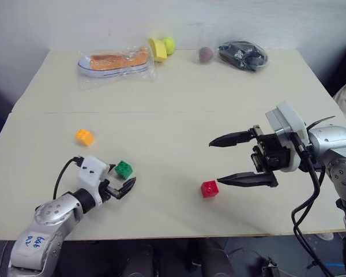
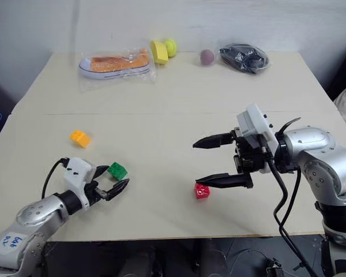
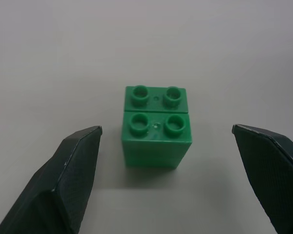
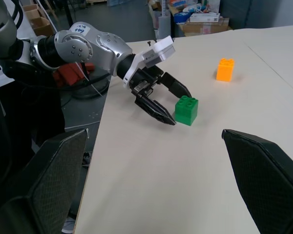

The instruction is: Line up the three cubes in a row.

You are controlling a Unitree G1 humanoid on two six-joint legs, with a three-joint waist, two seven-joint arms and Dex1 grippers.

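The green cube (image 3: 156, 129) sits on the pale table (image 1: 179, 98) at the front left. My left gripper (image 1: 126, 174) is low over the table and open, with one finger on each side of the cube and a gap on both sides. The orange-yellow cube (image 1: 84, 137) lies further back to the left, on its own. Near the front middle rests the red cube (image 1: 209, 188). My right gripper (image 1: 214, 162) hangs open above the table, pointing left, its lower fingertip just right of the red cube and holding nothing.
Along the far edge lie a shoe in a clear bag (image 1: 114, 62), a yellow object (image 1: 157, 49) beside a yellow-green ball (image 1: 169, 44), a dull purple ball (image 1: 206, 54) and a bag of black parts (image 1: 243, 55). The table's front edge (image 1: 179, 235) runs just below both grippers.
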